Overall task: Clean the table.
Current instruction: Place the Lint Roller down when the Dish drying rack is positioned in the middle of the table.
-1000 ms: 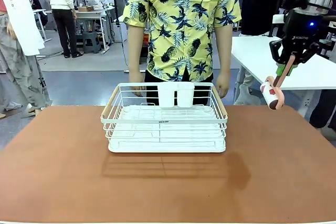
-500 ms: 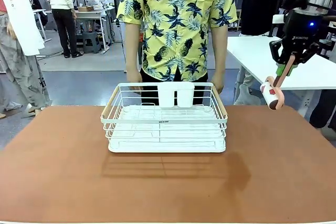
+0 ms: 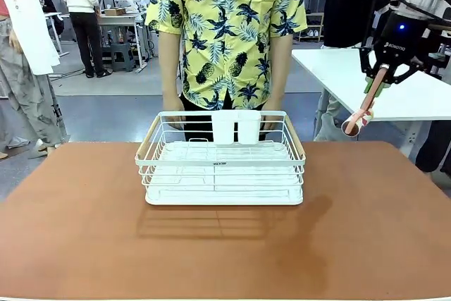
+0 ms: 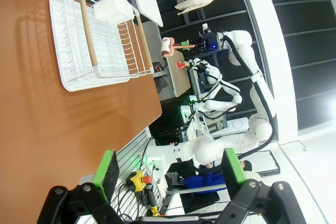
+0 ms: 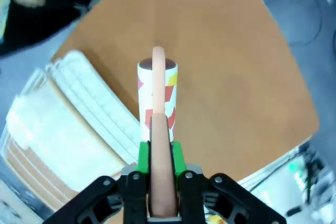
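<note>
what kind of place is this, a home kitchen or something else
Most likely a robotics lab or workshop, not a home. Other white robot arms stand at benches beyond the table, people work around an equipment bench in an open hall, and cabling shows.

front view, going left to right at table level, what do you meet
bare table → white dish rack → more bare table → lint roller hanging from the right tool, shut on its handle, above the table's far right corner

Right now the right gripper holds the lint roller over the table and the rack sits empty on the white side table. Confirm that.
One slip: the rack sits on the brown table, not the white one, as the front view shows. The right gripper does hold the lint roller by its handle.
</note>
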{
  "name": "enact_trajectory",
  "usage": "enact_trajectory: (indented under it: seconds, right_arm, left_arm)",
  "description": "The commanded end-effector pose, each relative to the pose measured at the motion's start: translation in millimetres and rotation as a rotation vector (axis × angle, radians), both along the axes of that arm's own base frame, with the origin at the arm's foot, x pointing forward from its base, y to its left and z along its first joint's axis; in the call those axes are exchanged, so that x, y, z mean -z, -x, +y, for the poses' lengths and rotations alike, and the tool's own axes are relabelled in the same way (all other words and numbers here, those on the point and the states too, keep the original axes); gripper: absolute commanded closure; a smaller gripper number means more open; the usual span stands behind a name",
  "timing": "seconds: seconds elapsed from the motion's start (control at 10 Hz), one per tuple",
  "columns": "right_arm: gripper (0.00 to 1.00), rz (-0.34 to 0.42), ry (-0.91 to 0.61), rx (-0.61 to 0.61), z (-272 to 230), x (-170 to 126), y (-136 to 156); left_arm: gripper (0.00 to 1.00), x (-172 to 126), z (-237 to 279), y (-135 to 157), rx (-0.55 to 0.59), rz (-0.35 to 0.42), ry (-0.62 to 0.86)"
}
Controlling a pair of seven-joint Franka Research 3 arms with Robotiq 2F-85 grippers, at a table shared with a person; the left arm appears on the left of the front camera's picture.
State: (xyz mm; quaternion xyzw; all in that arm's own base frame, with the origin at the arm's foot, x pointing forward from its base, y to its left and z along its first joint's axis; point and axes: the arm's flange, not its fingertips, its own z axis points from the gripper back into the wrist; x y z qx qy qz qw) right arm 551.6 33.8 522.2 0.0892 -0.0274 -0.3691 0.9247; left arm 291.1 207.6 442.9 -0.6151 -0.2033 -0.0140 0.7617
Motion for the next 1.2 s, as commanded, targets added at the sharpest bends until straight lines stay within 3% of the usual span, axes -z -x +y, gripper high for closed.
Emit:
enact_trajectory:
  seconds: [0.0,0.3,0.4,0.5,0.7,1.1]
  right_arm:
    - [0.79,-0.026,-0.067,0.538,9,27,4]
    - [0.79,-0.206,-0.167,0.755,-2,69,6]
    - [0.79,-0.326,-0.22,0.775,-6,83,11]
    - [0.79,-0.37,-0.26,0.767,-9,101,15]
    - [0.79,-0.368,-0.284,0.769,-8,133,21]
    - [0.79,-0.374,-0.271,0.793,-8,166,16]
  left_arm:
    - [0.0,-3,1,3,0.0,-0.005,0.005]
    - [0.0,-3,1,3,0.0,-0.005,0.005]
    - [0.0,-3,1,3,0.0,-0.005,0.005]
    - [0.0,-3,1,3,0.0,-0.005,0.005]
    - [0.0,-3,1,3,0.0,-0.005,0.005]
    - [0.0,-3,1,3,0.0,-0.005,0.005]
